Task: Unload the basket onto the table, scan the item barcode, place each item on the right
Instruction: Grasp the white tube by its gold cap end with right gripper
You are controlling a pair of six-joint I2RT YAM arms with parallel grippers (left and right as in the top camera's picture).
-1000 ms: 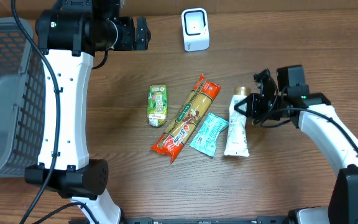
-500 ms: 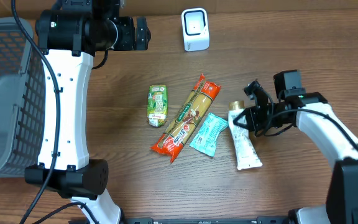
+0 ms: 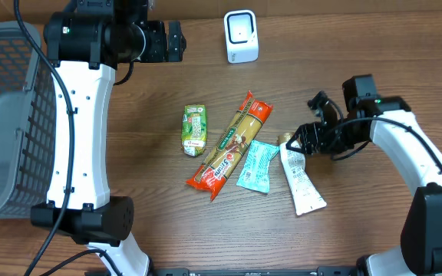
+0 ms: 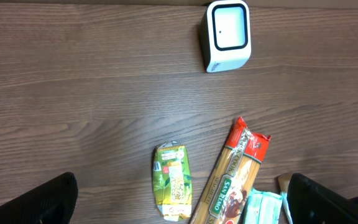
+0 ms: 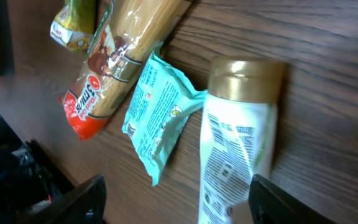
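A white tube [image 3: 301, 178] with a gold cap lies flat on the table, its printed side up [image 5: 235, 155]. My right gripper [image 3: 304, 138] hovers at its cap end, open, with the tube lying on the table below the fingers [image 5: 179, 205]. To its left lie a teal packet [image 3: 255, 165], a long pasta pack [image 3: 231, 144] and a green pouch [image 3: 195, 129]. The white scanner [image 3: 241, 36] stands at the back of the table. High at the back left, my left gripper [image 3: 176, 40] stays open and holds nothing; its view looks down on the scanner [image 4: 227, 35] and the pouch [image 4: 173, 190].
A grey mesh basket [image 3: 6, 115] fills the left edge of the table. Bare wood lies between the scanner and the row of items, and to the right of the tube.
My right gripper has opened and let go of the tube. The tube has swung from upright-lying to slanting, its bottom end now further right and nearer the front.
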